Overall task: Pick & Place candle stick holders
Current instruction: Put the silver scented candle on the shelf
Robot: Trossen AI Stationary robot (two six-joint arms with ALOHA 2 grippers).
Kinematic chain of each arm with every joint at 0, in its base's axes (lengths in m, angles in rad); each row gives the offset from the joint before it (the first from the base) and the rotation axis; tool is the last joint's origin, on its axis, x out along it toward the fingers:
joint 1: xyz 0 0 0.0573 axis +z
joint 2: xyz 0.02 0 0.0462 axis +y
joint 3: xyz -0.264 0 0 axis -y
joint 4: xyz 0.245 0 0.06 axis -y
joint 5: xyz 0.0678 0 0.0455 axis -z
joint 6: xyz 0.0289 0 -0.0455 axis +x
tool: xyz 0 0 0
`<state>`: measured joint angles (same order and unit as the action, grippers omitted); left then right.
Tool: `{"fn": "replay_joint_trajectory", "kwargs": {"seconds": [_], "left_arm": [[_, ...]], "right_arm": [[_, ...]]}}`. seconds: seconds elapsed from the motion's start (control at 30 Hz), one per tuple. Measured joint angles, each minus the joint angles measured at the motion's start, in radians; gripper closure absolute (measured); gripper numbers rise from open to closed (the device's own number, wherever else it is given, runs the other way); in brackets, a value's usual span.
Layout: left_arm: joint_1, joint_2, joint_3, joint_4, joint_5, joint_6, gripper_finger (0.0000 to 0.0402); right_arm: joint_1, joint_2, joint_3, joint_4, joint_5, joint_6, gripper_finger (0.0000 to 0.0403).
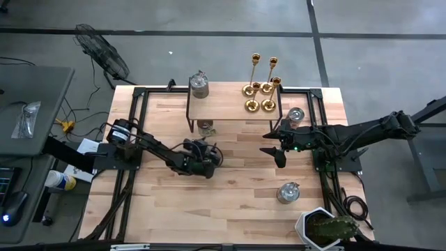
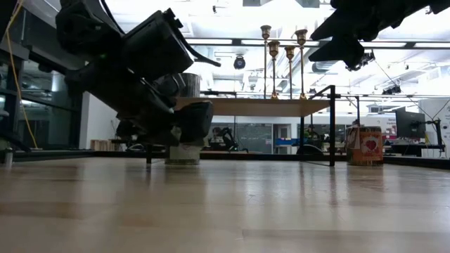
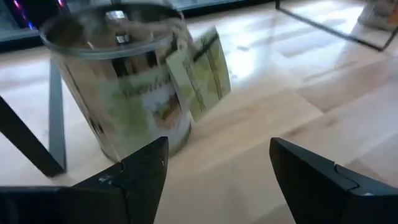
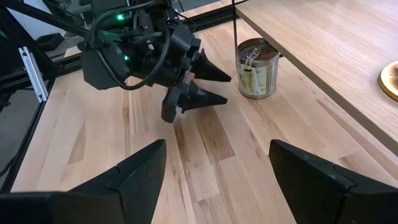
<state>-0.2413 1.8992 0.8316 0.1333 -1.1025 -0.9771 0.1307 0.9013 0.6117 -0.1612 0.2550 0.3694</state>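
Note:
Several gold candle stick holders (image 1: 260,90) stand upright on their round bases at the right end of a small raised wooden shelf (image 1: 223,108); they also show in the low view (image 2: 281,56), and one base shows in the right wrist view (image 4: 390,79). My left gripper (image 1: 211,155) is open and empty, low over the table just near of the shelf, facing a silver jar (image 3: 124,81) under the shelf. My right gripper (image 1: 276,148) is open and empty, above the table right of centre, near the shelf's right legs.
A lidded silver jar (image 1: 199,85) stands on the shelf's left end, another under the shelf (image 1: 206,127), one right of the shelf (image 1: 295,115), one near the right front (image 1: 288,192). A potted plant (image 1: 326,229) sits at the near right corner.

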Motion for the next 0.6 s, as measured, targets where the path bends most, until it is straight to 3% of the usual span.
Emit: {"fn": "replay_joint_trajectory", "kwargs": {"seconds": [0.27, 0.6], "left_arm": [[-0.001, 0.0, -0.076, 0.133, -0.061, 0.004, 0.0126], [-0.001, 0.0, -0.109, 0.232, -0.144, 0.041, 0.0045]], "right_arm": [[0.0, 0.0, 0.0, 0.0, 0.0, 0.0, 0.0125], [0.0, 0.0, 0.0, 0.0, 0.0, 0.0, 0.0125]]}}
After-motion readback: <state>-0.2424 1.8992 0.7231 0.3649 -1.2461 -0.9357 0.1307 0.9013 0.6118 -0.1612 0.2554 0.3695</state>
